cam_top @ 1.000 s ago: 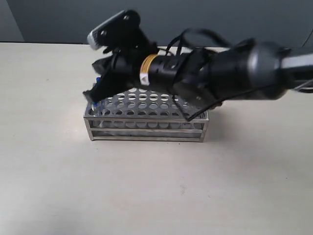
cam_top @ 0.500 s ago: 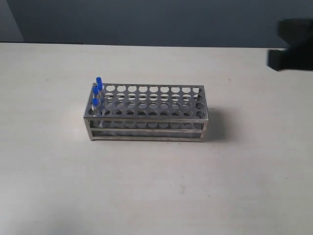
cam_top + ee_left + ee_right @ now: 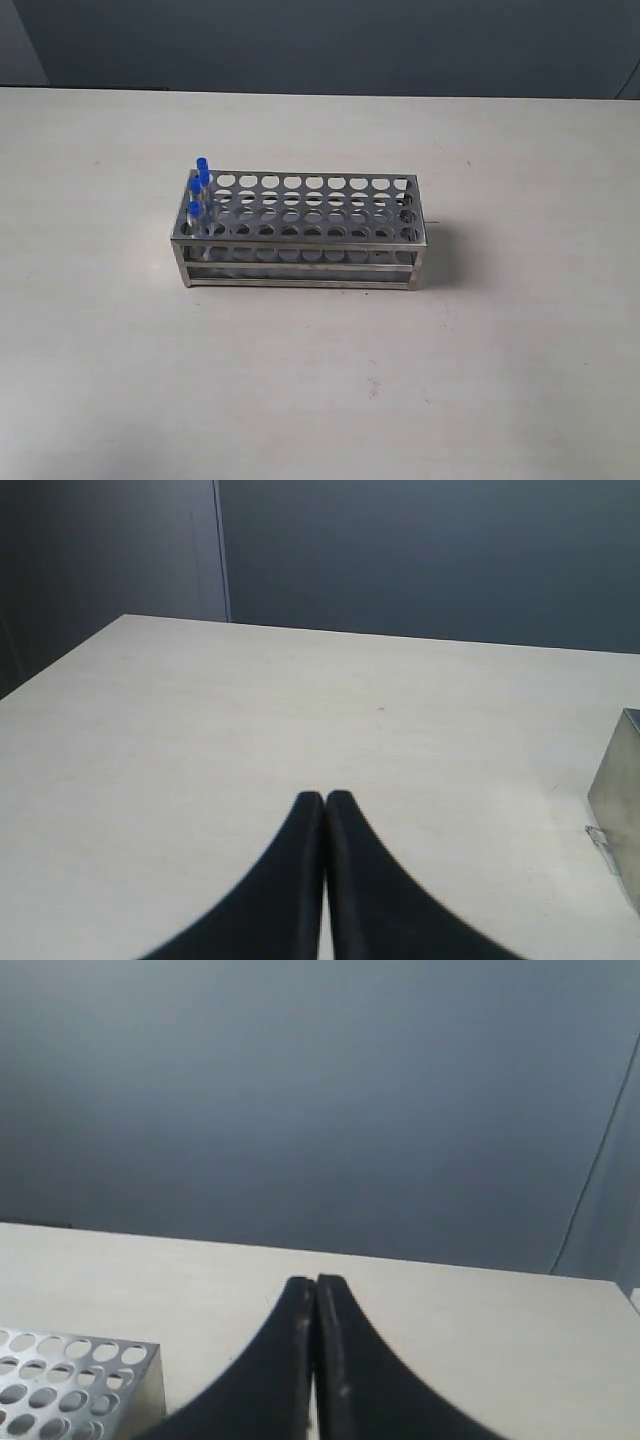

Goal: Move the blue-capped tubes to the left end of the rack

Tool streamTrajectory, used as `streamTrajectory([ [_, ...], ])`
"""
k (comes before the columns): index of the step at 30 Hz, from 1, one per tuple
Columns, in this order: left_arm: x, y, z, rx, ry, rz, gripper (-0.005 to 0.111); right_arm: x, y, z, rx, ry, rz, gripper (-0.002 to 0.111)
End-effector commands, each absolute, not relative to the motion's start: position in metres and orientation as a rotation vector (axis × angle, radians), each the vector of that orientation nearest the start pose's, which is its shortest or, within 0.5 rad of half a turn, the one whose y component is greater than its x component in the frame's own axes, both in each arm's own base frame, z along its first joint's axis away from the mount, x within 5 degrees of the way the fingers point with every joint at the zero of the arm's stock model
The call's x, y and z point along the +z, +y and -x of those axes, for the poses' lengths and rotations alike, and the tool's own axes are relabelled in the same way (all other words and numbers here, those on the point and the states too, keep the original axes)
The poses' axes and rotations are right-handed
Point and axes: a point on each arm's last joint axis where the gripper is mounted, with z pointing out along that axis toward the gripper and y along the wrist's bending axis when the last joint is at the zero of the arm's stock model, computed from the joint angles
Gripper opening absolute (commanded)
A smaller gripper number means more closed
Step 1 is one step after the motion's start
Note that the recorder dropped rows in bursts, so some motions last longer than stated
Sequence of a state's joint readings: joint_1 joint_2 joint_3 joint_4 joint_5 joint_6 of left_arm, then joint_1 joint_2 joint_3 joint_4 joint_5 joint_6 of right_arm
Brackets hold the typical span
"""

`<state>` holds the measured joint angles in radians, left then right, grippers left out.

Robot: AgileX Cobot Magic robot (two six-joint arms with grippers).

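Observation:
The steel rack (image 3: 300,232) stands in the middle of the table in the exterior view. Several blue-capped tubes (image 3: 197,190) stand upright in the holes at its left end, caps above the top plate. No arm shows in the exterior view. My left gripper (image 3: 325,798) is shut with nothing between its fingers, over bare table; a corner of the rack (image 3: 620,800) shows at the frame's edge. My right gripper (image 3: 316,1282) is shut and empty as well, with the rack's perforated top (image 3: 70,1380) beside it.
A light beige table (image 3: 320,380) stretches all around the rack. A dark grey wall (image 3: 330,45) runs behind the table's far edge.
The right arm, which hung over the rack's left end a second ago, has pulled away to the right and left the exterior view. The blue-capped tubes now stand uncovered.

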<state>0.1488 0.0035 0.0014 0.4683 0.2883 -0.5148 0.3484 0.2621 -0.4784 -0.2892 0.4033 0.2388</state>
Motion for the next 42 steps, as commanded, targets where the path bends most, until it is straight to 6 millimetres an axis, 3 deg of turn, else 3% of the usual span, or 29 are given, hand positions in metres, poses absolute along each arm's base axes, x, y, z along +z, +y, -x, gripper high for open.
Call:
streamTrajectory([
  [1,0.190,0.020,-0.052,0.172,1.724,0.279,0.001,0.322,0.007,-0.049,0.161,1.595,0.206,0.000],
  [4,0.190,0.020,-0.052,0.172,1.724,0.279,0.001,0.319,0.007,-0.048,0.167,1.573,0.209,0.000],
  [7,0.190,0.020,-0.052,0.172,1.724,0.279,0.001,0.302,0.010,-0.053,0.166,1.602,0.225,0.000],
  [15,0.190,0.020,-0.052,0.172,1.724,0.279,0.001,0.227,0.016,-0.056,0.203,1.574,0.267,0.000],
  [19,0.190,0.020,-0.052,0.172,1.724,0.279,0.001,0.200,0.015,-0.054,0.200,1.606,0.274,0.000],
  [28,0.190,0.020,-0.052,0.172,1.724,0.279,0.001,0.186,0.014,-0.053,0.252,1.783,0.198,0.000],
  [42,0.190,0.020,-0.052,0.172,1.724,0.279,0.001,0.186,0.014,-0.053,0.252,1.783,0.198,0.000],
])
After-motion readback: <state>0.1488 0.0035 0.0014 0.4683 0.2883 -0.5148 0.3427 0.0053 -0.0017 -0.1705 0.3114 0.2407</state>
